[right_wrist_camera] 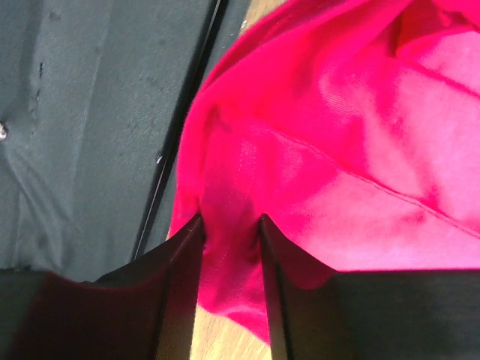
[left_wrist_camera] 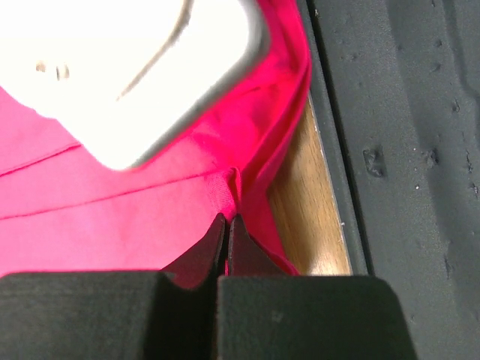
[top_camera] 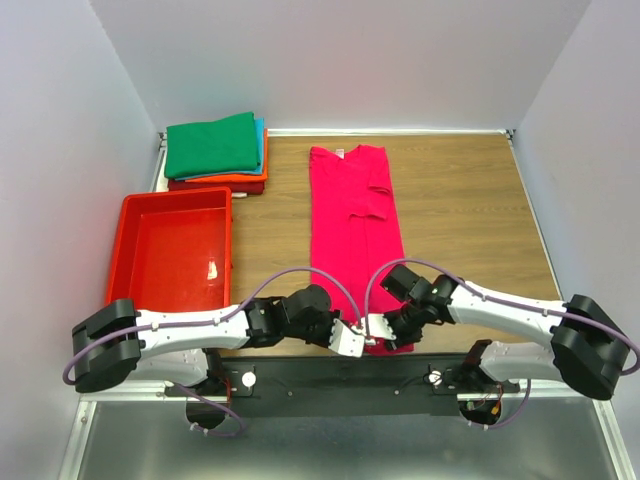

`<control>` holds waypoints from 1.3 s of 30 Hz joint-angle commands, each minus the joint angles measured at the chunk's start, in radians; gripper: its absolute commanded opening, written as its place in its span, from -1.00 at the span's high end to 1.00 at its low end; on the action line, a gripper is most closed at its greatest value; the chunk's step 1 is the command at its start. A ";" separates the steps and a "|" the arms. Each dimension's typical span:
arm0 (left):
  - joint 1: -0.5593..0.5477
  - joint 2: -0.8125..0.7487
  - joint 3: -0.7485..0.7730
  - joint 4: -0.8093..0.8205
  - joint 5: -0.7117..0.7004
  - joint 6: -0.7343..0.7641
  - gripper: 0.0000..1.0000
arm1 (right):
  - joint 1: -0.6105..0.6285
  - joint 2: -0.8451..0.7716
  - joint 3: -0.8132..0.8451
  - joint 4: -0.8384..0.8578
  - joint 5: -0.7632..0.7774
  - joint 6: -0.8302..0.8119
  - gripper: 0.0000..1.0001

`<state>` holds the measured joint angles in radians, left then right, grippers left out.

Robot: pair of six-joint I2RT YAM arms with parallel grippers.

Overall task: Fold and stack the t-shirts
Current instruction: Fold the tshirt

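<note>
"Left pincer (left_wrist_camera: 227, 220)?"
"Closed tight, with the hem of the pink shirt (top_camera: 355, 200) nipped at its tips."
"Right pincer (right_wrist_camera: 231, 225)?"
"Half apart, with the hem bunched between its fingers. I can't tell if it's clamped. The shirt stretches away beyond both."

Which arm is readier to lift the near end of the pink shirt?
Probably the left: the left gripper is shut on the near hem of the pink shirt. The right gripper has cloth between its jaws, but they stand apart, so it seems not clamped yet.
</note>
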<state>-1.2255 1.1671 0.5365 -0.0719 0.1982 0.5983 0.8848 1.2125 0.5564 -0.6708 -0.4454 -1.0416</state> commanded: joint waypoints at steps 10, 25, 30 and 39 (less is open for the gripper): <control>0.014 -0.017 0.016 0.021 0.021 0.009 1.00 | 0.019 -0.042 0.008 0.007 0.109 0.132 0.75; 0.178 0.020 0.106 0.053 -0.009 0.041 1.00 | -0.276 -0.019 0.210 -0.023 0.048 0.132 0.99; 0.280 0.095 0.164 0.067 -0.005 0.112 1.00 | -0.421 0.137 0.356 -0.023 0.030 0.084 0.99; 0.509 0.310 0.345 0.168 0.056 0.181 1.00 | -0.538 0.473 0.693 -0.024 -0.030 0.113 0.99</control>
<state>-0.7727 1.4101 0.8265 0.0357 0.2104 0.7330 0.3759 1.5974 1.1435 -0.6819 -0.4358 -0.9356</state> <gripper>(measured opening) 0.010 0.015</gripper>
